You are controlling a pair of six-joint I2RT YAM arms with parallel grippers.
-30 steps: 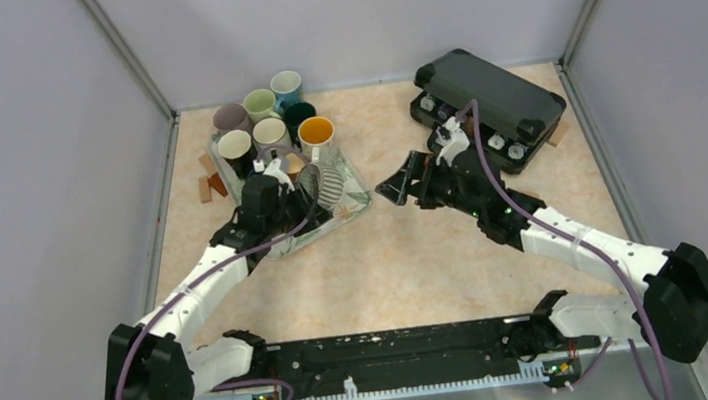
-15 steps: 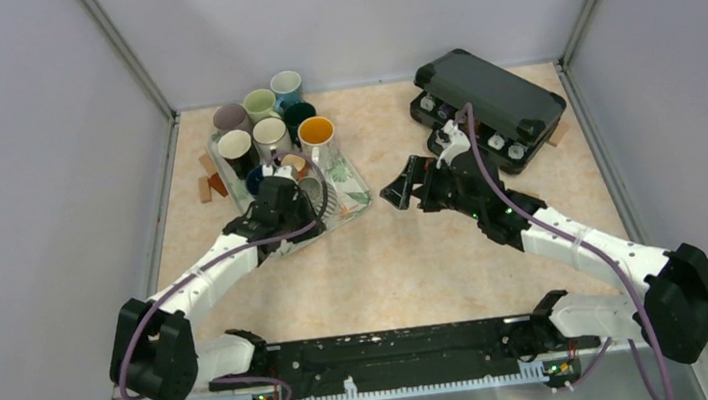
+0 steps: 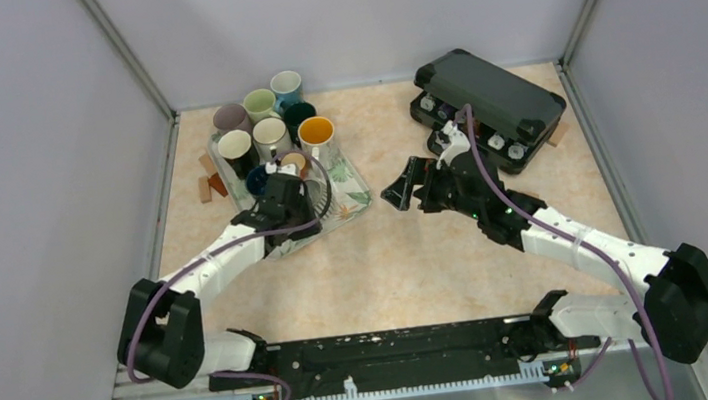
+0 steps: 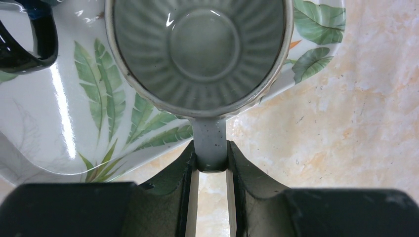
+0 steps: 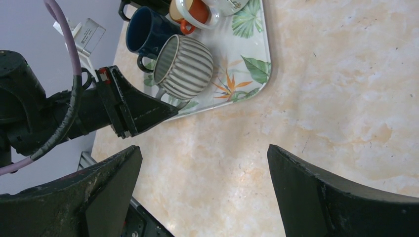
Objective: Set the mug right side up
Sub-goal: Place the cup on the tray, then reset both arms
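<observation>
Left claw [image 3: 305, 197] meets the ribbed mug [image 3: 322, 192] at the near edge of the tray [image 3: 358, 198], seen from above; right claw [image 3: 399, 192] hangs spread over the table [image 3: 418, 263]. Left wrist: jaws pinch the mug's handle. Right wrist: mug lies sideways on the tray.

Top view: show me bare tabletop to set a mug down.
Widest bare patch: the middle tabletop, bordered by the tray, the right gripper and the base rail. Another strip: between the standing mugs and the black case. Crowded: the tray's far-left end and the wooden blocks beside it.
</observation>
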